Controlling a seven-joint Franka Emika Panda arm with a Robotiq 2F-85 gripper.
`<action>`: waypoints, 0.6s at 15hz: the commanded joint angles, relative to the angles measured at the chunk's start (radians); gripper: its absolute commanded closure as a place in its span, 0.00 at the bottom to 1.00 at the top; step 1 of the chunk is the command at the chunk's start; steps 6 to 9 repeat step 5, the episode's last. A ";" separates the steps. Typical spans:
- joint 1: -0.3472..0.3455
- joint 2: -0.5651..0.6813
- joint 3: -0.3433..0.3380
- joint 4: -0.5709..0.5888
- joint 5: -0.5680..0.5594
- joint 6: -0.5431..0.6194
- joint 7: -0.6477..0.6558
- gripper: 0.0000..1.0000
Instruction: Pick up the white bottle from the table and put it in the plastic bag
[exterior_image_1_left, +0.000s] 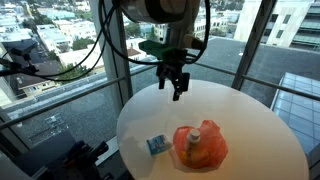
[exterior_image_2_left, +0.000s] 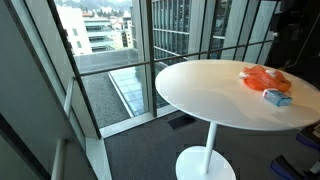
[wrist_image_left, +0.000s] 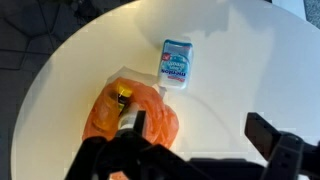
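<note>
Where the round, smooth white tabletop (exterior_image_1_left: 250, 130) curves toward its near edge in an exterior view, a small rectangular blue-and-white packet (exterior_image_1_left: 157, 146) lies flat; its printed face looks glossy in the wrist view. Just beside it to the right sits the crumpled orange plastic bag (exterior_image_1_left: 205, 152), thin and wrinkled, bunched into a low mound with its mouth upward. The white plastic bottle (exterior_image_1_left: 196, 134) stands inside that bag, with only its pale rounded top poking out of the folds (the orange film hides its lower body). The black two-fingered Robotiq gripper (exterior_image_1_left: 174, 84) hangs in the air above the table, on the far-edge side of the bag, well apart from the bottle and touching nothing. In the wrist view its fingers (wrist_image_left: 268, 135) are spread wide with nothing between them. The bag lies below them there, toward the left finger.
</note>
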 joint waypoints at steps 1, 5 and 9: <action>-0.004 -0.045 0.005 -0.052 -0.010 0.040 0.001 0.00; -0.004 -0.017 0.007 -0.023 0.000 0.017 0.000 0.00; -0.004 -0.017 0.007 -0.023 0.000 0.017 0.000 0.00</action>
